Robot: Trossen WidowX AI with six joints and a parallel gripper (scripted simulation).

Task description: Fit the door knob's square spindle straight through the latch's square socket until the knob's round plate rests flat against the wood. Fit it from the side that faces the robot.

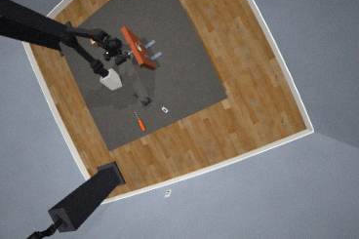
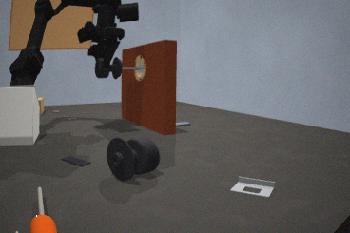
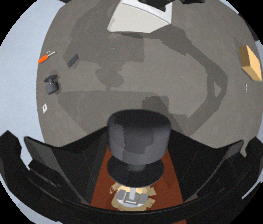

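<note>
In the exterior view, at the left lies an orange-handled screwdriver (image 2: 42, 218). Further right, the gripper (image 2: 106, 67) is clamped on the black door knob (image 2: 113, 67). The knob's grey spindle (image 2: 129, 68) reaches level to the pale socket (image 2: 140, 68) in the upright wood panel (image 2: 152, 89). The knob's plate stands apart from the wood.

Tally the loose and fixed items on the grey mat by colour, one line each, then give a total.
Black: 3, the held door knob, a spool-like knob, a flat plate
Reddish-brown: 1, wood panel
White: 2, box, small bracket
Orange: 1, screwdriver
Tan: 1, block
Total: 8
</note>
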